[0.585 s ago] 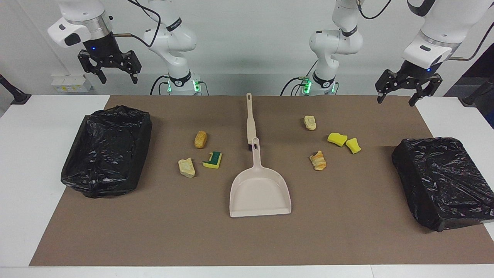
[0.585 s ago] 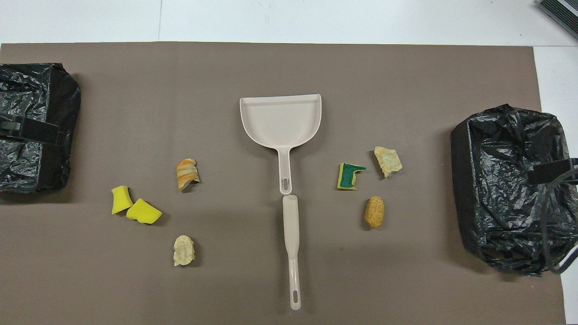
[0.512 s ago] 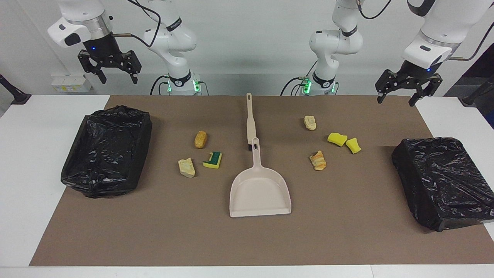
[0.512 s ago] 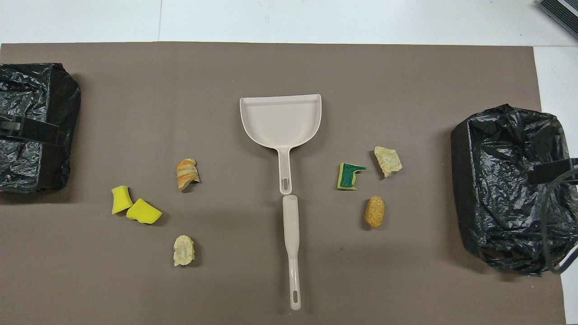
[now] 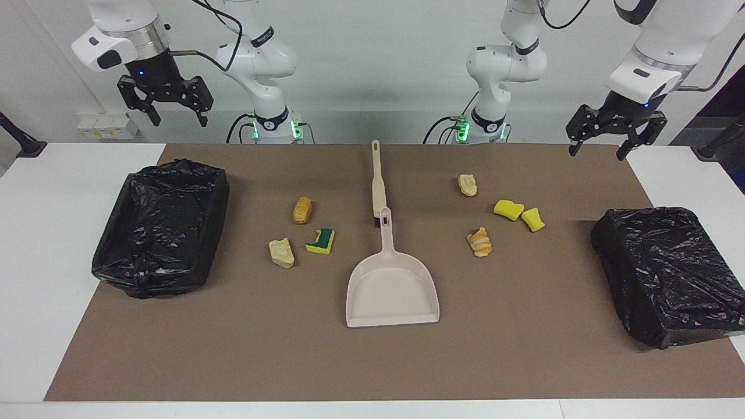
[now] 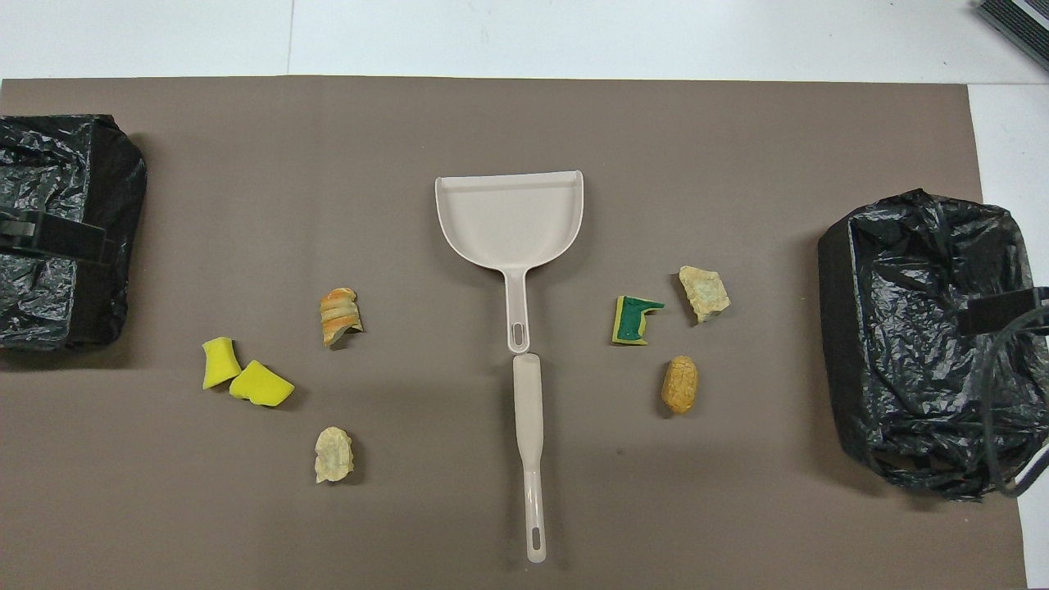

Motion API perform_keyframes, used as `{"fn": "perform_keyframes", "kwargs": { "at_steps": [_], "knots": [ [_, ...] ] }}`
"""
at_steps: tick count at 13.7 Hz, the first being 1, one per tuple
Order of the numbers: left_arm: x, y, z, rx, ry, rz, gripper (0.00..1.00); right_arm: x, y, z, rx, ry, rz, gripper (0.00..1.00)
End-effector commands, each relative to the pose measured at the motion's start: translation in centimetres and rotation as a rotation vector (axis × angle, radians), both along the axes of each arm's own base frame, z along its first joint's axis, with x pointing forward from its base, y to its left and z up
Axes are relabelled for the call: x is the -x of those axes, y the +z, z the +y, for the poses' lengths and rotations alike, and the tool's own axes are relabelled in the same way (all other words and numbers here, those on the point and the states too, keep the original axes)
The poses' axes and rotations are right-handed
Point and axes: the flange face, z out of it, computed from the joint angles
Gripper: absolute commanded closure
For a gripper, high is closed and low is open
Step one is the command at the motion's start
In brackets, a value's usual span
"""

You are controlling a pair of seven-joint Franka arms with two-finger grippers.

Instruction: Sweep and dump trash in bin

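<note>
While both arms wait raised near their bases, the left gripper [image 5: 616, 135] and right gripper [image 5: 165, 103] hang with fingers spread and empty. On the brown mat [image 5: 524, 349] covering the desk [image 5: 35, 291], the dustpan [image 5: 391, 288] and brush [image 5: 378, 180] lie end to end at the middle, likely so either arm can reach a handle. Trash lies in two groups beside them: bread pieces [image 5: 302, 210] and a green-and-yellow sponge [image 5: 322, 240] toward one lined bin [image 5: 160, 227], yellow sponge chunks [image 5: 508, 209] toward the other bin [image 5: 669, 273]. No sweeping has begun.
</note>
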Motion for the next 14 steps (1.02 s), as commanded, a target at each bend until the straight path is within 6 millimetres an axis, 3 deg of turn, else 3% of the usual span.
{"fn": "perform_keyframes", "kwargs": {
  "at_steps": [1,9,12,14],
  "knots": [
    [0.5,0.6,0.6,-0.004,0.004,0.004,0.00,0.4,0.0,-0.2,0.009,-0.014,-0.015,0.00],
    [0.6,0.5,0.1,-0.004,-0.002,0.004,0.00,0.6,-0.8,-0.3,0.003,-0.020,-0.009,0.00],
    [0.8,0.1,-0.4,0.000,-0.006,0.006,0.00,-0.6,-1.3,1.2,-0.009,-0.085,-0.043,0.00],
    [1.2,-0.5,-1.0,0.000,-0.017,0.017,0.00,-2.3,-2.6,4.1,-0.023,-0.085,-0.060,0.00]
  ]
}}
